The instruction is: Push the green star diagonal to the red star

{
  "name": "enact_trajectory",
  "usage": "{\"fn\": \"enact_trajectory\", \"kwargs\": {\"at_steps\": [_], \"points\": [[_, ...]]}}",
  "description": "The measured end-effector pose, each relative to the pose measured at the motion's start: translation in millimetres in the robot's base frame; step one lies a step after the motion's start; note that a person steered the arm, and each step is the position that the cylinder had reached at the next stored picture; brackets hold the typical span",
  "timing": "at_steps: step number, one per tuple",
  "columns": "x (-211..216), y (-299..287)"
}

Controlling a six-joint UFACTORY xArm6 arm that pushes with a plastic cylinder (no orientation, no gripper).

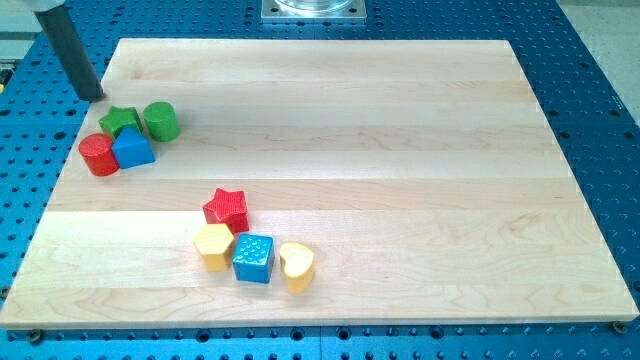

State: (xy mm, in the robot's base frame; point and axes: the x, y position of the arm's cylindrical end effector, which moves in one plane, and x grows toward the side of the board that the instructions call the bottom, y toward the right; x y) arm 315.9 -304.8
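Green star (121, 122) sits just right of and below my tip (93, 97), packed tight against the green cylinder (160, 120), blue block (133, 149) and red cylinder (98, 155). No fingers here, just a rod. Risk: shoving drags the neighbours toward the red star (227, 209).

- Green star (121, 122), green cylinder (160, 120).
- Red cylinder (98, 155), red star (227, 209).
- Blue block (133, 149): plain; light blue cube (253, 258): apparently speckled.
- Yellow hexagon (214, 246), yellow heart (296, 266).
- Board (400, 150): pale wood grain.
- Rod: dark grey.
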Motion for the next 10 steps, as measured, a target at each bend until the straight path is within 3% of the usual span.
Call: {"fn": "enact_trajectory", "kwargs": {"at_steps": [3, 6, 7, 8, 9, 10], "points": [[31, 18], [101, 56], [88, 101], [49, 131], [51, 114], [39, 165]]}}
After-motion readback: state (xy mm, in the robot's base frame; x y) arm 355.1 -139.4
